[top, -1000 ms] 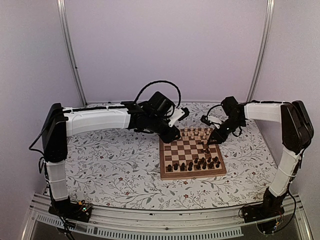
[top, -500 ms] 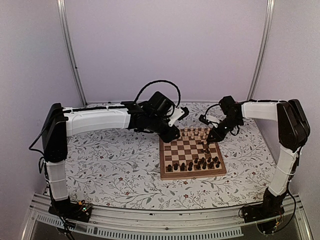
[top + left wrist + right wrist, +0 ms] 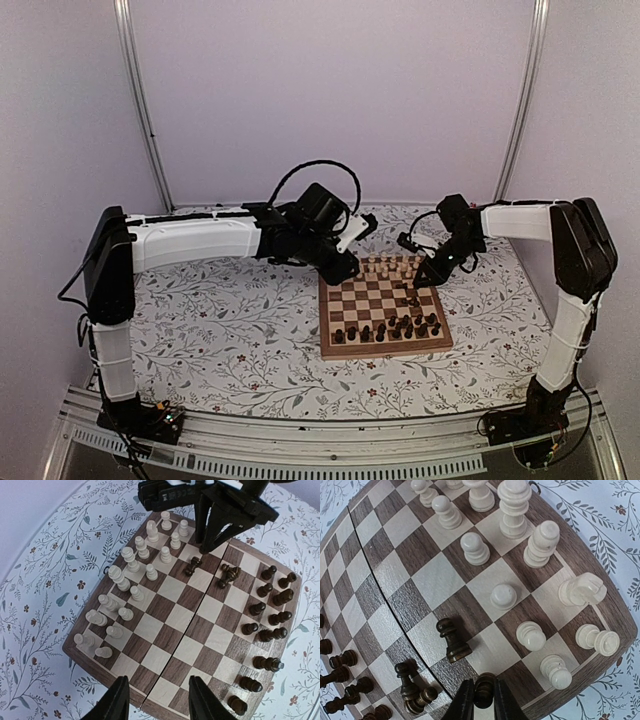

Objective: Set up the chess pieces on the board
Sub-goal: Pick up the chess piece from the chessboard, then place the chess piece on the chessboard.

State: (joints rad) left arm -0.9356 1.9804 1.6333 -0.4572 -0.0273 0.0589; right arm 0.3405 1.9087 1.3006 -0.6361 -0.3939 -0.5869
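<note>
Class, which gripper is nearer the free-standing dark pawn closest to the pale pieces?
Right. The right gripper is just beside the pawn, shut on another dark piece; the left gripper hovers open over the board's opposite edge.

Left arm [image 3: 195, 240] stretches level toward the middle, wrist bent down. Left gripper [image 3: 157, 681] hangs with jaws apart, empty. Right arm [image 3: 520, 218] reaches inward from a raised elbow. Right gripper [image 3: 482, 684] points down, fingers pinching a dark piece [image 3: 484, 694].
</note>
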